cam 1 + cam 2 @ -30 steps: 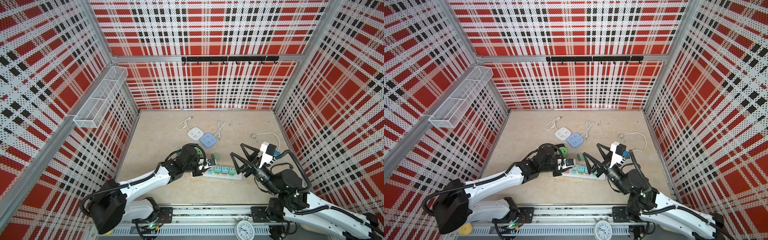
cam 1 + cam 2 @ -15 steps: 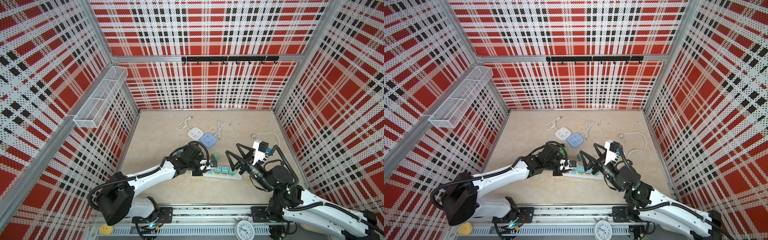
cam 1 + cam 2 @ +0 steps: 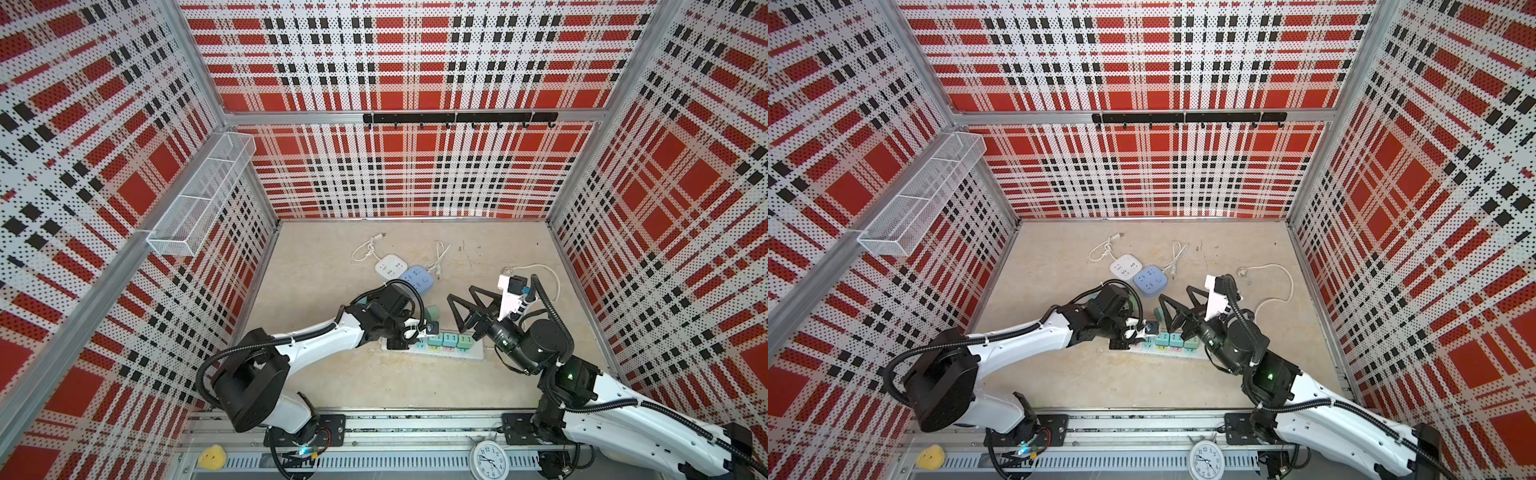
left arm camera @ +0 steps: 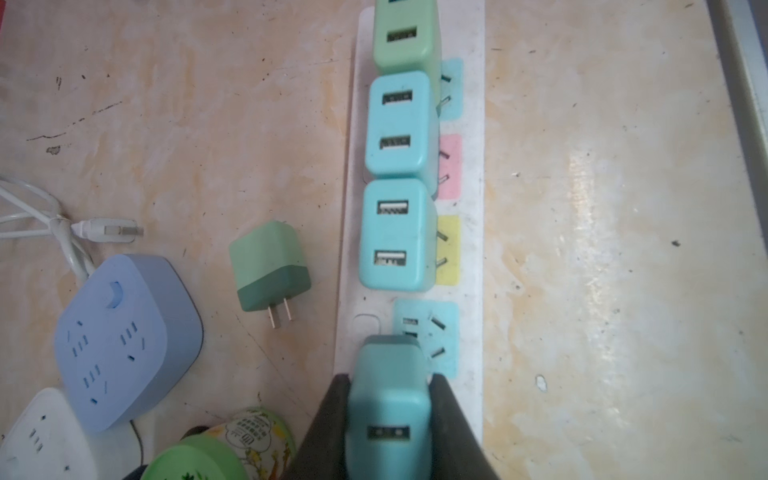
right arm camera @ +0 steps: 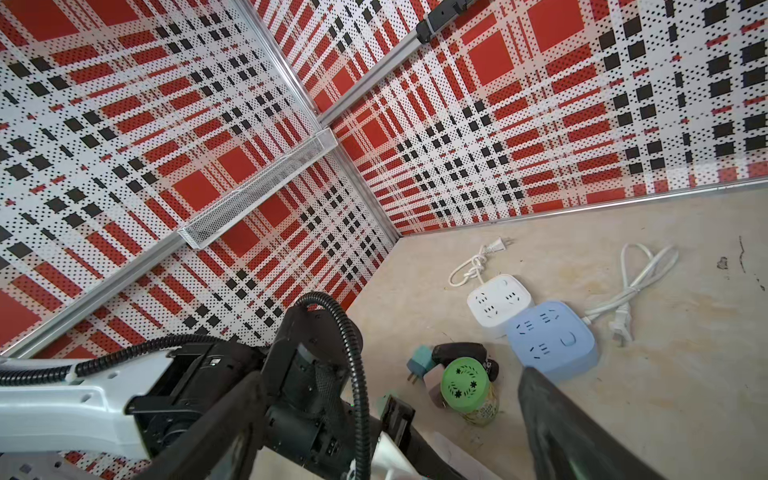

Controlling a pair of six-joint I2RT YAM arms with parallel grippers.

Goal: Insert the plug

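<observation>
The left gripper [image 4: 388, 376] was clenched on the plug [image 4: 388, 409]. The plug hung just over the free socket [image 4: 432, 332] at the end of the strip [image 4: 471, 249] nearest that arm, and its prong end seemed to point down at the slots. The right gripper [image 3: 460, 292] was spread wide and held nothing above the strip's other half, so the left arm was the nearer one.

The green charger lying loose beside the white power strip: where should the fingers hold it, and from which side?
Probably from above, across the two long sides of the green charger. It lies flat, with its prongs level at the darker end, so stay clear of that end.
</observation>
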